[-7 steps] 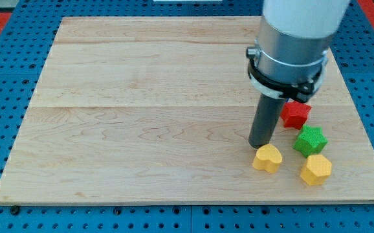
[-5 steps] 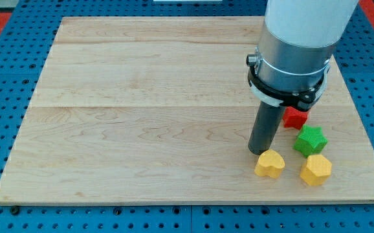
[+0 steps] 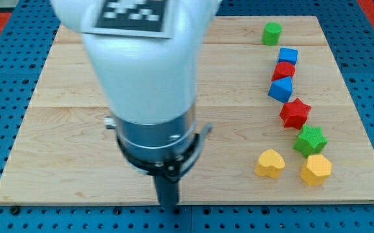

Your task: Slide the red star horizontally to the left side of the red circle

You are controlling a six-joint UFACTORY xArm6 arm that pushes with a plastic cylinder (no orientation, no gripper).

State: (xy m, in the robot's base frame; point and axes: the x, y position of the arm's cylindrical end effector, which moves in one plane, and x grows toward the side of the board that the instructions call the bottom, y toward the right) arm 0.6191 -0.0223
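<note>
The red star [image 3: 295, 113] lies on the wooden board [image 3: 109, 84] at the view's right. The red circle [image 3: 283, 70] sits above it and slightly to the left, between a blue cube [image 3: 288, 55] and another blue block [image 3: 281, 89]. My tip [image 3: 168, 206] is at the board's bottom edge, left of centre and far left of all the blocks. It touches no block. The arm's white and grey body hides much of the board's middle left.
A green cylinder [image 3: 272, 33] stands at the top right. A green star [image 3: 310, 140], a yellow heart [image 3: 268, 162] and a yellow hexagon [image 3: 316, 169] sit below the red star near the bottom right corner.
The arm has moved from beside the yellow heart far left to the bottom edge. The upper-right blocks it hid now show. The heart was nudged slightly down earlier.
</note>
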